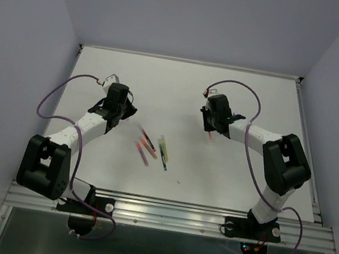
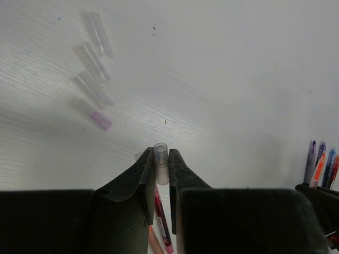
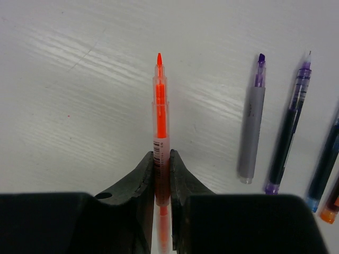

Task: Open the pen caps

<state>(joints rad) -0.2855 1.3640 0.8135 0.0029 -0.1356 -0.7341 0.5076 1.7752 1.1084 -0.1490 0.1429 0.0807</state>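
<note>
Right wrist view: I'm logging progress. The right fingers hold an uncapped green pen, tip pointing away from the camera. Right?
Not green: the slim translucent plastic pen held by the right fingers is orange, as the right wrist view shows. It is uncapped, tip pointing away from the camera.

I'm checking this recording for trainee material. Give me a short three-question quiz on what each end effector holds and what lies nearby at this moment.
1. True or false: the right end effector holds an orange pen whose tip is bare.
2. What does the left end effector grip? A) a clear cap B) a green pen C) nothing
3. How many loose clear caps lie on the table in the left wrist view?

Key: 1 true; 2 A; 3 four.
</note>
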